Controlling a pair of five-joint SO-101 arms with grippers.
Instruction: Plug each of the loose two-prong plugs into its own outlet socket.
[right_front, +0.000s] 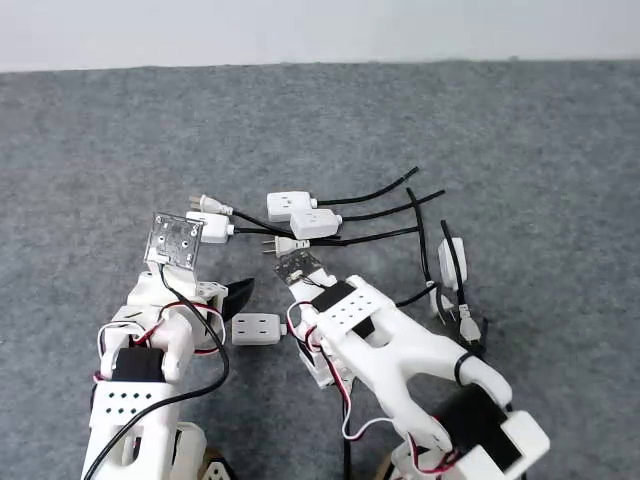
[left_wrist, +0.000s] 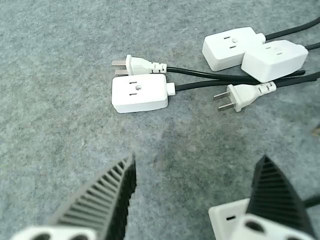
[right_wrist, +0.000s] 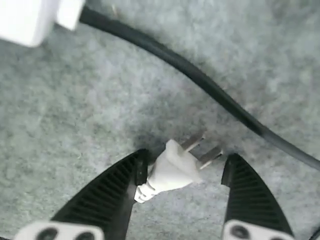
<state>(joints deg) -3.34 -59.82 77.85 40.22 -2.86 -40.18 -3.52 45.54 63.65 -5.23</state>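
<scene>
Plug, likely light, hard and slick, lies at 6 o'clock of the twin sockets, inside the released right pincer: grip its white body, not the prongs; left pincer released too.

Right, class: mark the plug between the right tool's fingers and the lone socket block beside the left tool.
plug (right_wrist: 172, 170): right wrist view, on its white body.
socket block (right_front: 255, 328): high view, on its top face.

glossy plastic plugs on rough grey carpet.
</scene>
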